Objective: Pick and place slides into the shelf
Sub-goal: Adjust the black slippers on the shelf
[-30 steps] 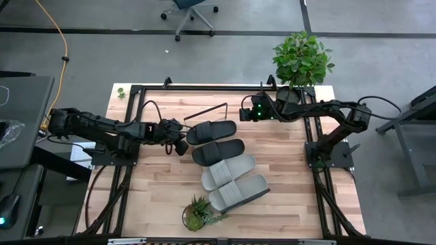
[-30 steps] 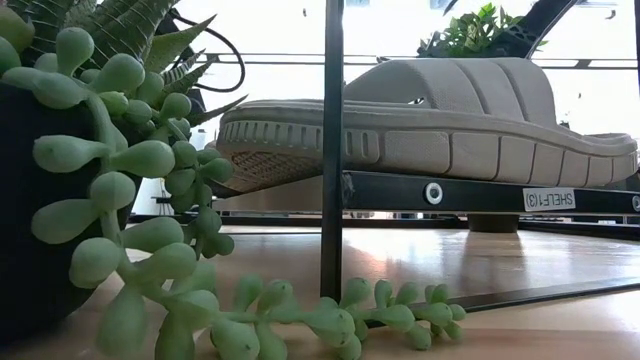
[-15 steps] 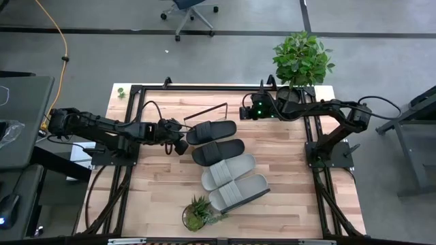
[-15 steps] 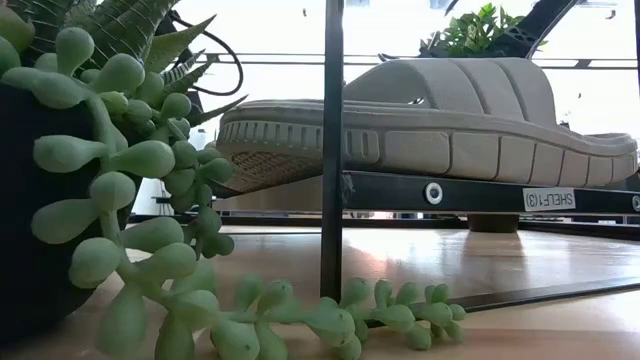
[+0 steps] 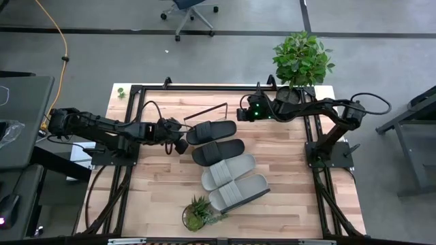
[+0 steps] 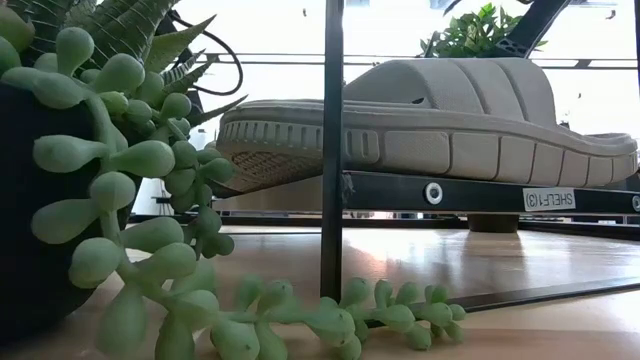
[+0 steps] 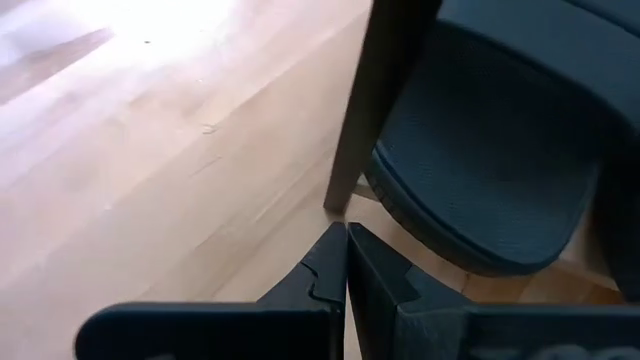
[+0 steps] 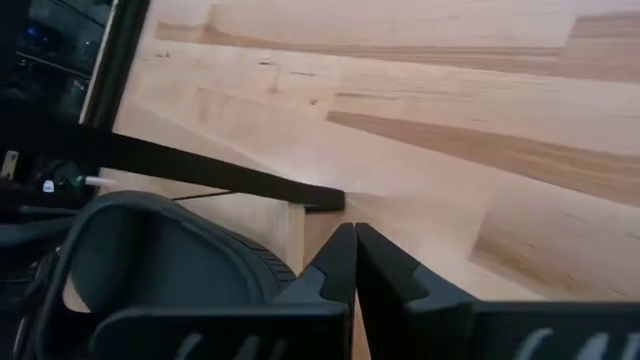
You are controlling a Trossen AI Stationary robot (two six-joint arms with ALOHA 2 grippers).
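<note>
High view: all 4 slides [image 5: 225, 163] lie in a row on the shelf [image 5: 208, 111]. Left hand [image 5: 178, 145] clenched, empty, by far black slide's [image 5: 211, 131] end; right hand [image 5: 240, 113] clenched, empty, nearby. Back off slow, w/o bumping slides.

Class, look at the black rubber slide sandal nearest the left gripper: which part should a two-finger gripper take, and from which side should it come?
Probably the toe-end sole edge. The black rubber slide sandal lies flat on the light-wood shelf board, its toe end toward the shut left gripper. That edge is thin and faces this arm, so come in low from the left. The shelf's black rod stands close; keep clear.
</note>
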